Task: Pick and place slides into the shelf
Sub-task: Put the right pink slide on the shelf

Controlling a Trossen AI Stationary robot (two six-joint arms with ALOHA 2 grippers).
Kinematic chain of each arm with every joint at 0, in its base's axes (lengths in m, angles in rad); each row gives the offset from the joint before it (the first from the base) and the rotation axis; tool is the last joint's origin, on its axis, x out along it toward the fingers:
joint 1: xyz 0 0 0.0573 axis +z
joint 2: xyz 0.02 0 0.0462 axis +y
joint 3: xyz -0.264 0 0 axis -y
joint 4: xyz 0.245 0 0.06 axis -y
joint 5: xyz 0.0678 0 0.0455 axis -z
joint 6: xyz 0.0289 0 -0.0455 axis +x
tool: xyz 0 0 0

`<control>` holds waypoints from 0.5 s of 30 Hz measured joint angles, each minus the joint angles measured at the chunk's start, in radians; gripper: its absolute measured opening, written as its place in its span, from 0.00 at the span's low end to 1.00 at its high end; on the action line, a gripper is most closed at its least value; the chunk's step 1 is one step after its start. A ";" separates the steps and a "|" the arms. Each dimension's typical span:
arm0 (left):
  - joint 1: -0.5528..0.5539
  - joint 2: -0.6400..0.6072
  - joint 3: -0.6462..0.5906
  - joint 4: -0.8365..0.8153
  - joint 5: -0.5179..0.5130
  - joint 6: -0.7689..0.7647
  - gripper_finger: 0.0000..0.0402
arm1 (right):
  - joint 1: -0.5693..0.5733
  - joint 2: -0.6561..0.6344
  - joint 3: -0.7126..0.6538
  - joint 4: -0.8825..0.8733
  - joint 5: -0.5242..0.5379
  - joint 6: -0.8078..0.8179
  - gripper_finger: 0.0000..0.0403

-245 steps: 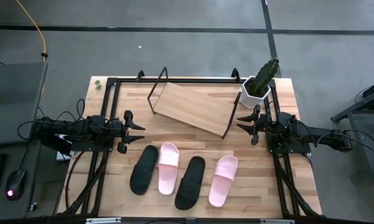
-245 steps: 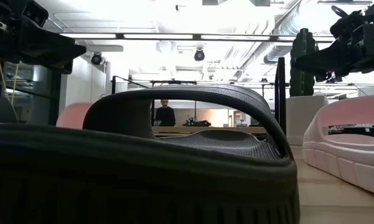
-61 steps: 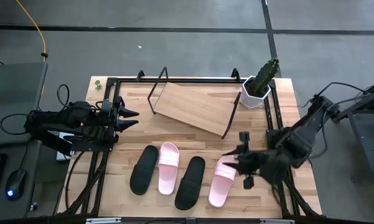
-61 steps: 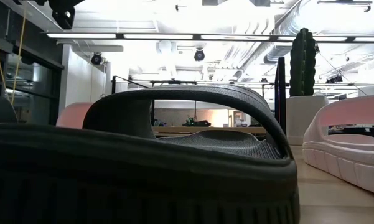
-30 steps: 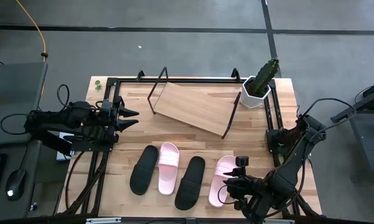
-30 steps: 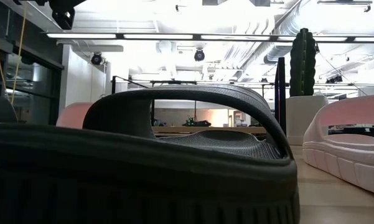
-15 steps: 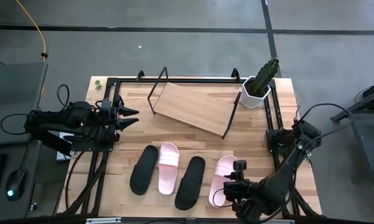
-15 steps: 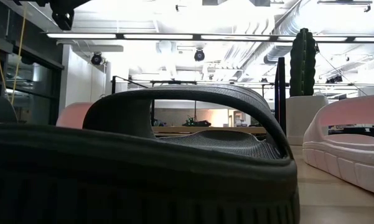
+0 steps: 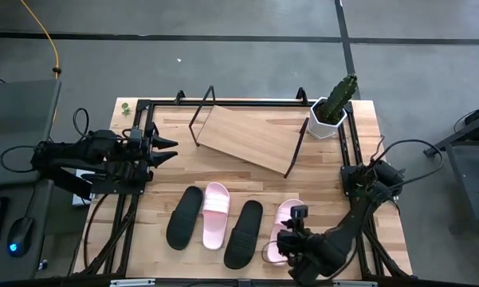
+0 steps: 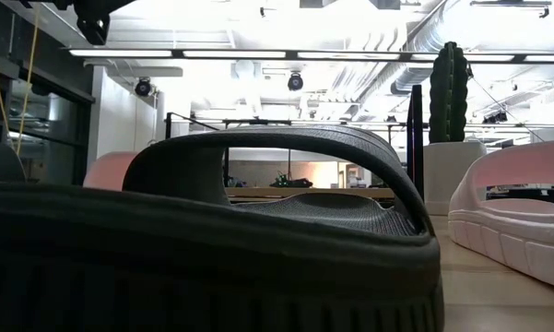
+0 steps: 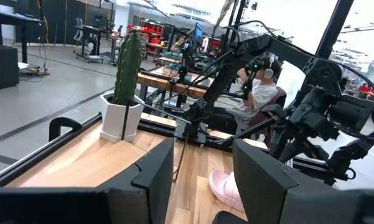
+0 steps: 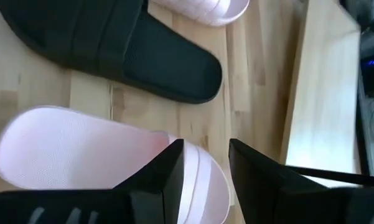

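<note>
Pink and black slides lie in a row on the table (image 9: 367,143), all four well short of the shelf (image 9: 251,139), which stands bare. The right gripper (image 9: 291,239) hangs over the strap of the rightmost pink slide (image 9: 285,217), presumably lined up for pickup. Its jaws are part-spread, straddling the strap in the wrist view without pinching it. The left gripper (image 9: 166,149) waits at the table's left edge, jaws part-spread, empty.
</note>
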 joint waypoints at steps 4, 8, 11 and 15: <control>0.000 0.000 0.000 -0.007 0.000 0.000 0.37 | -0.014 0.008 0.000 0.020 -0.069 0.018 0.29; 0.000 0.000 0.000 -0.007 0.000 0.000 0.37 | -0.003 0.011 0.000 0.041 -0.098 0.032 0.29; 0.000 0.000 0.000 -0.008 0.000 -0.002 0.37 | 0.008 0.026 0.000 0.054 -0.122 0.032 0.29; 0.000 0.000 0.000 -0.009 0.000 -0.003 0.37 | 0.012 0.071 0.000 0.058 -0.173 0.028 0.29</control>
